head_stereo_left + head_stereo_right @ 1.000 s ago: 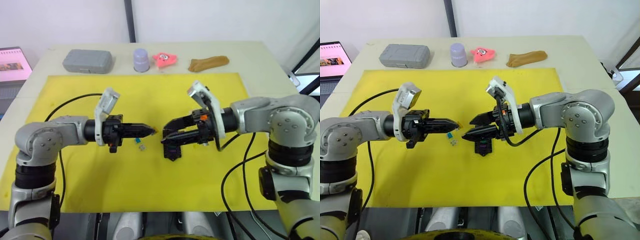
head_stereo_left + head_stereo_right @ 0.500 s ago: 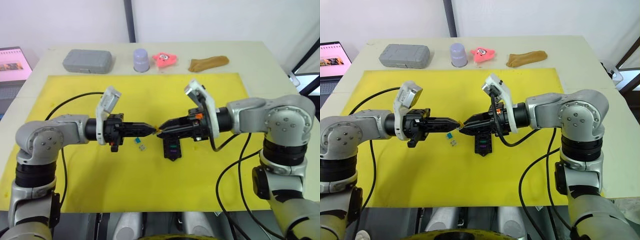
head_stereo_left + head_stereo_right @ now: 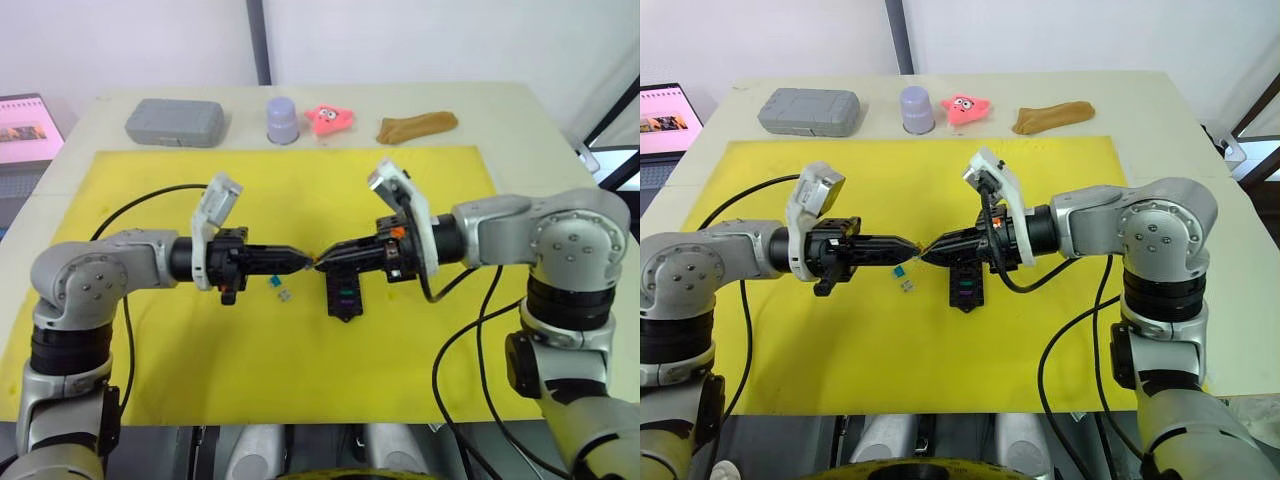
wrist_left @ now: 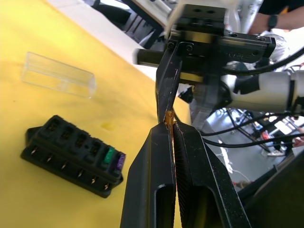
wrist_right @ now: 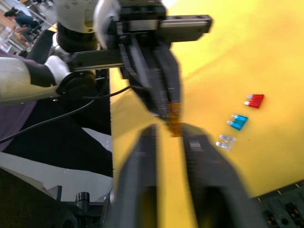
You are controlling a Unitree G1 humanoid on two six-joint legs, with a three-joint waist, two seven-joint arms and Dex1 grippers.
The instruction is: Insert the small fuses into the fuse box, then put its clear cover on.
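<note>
Grippers tip to tip, left gripper, right gripper, amber fuse between.

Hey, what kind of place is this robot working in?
Probably a robotics lab or test bench: a yellow mat covers a table, a laptop sits at its edge, and practice props such as a grey case line the back.

The right tool is closing and has moved to meet the left tool at the amber fuse.

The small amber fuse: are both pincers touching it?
Not both gripping yet. The left wrist view shows the amber fuse nipped by left pincer, with right pincer still closing on its other end.
</note>
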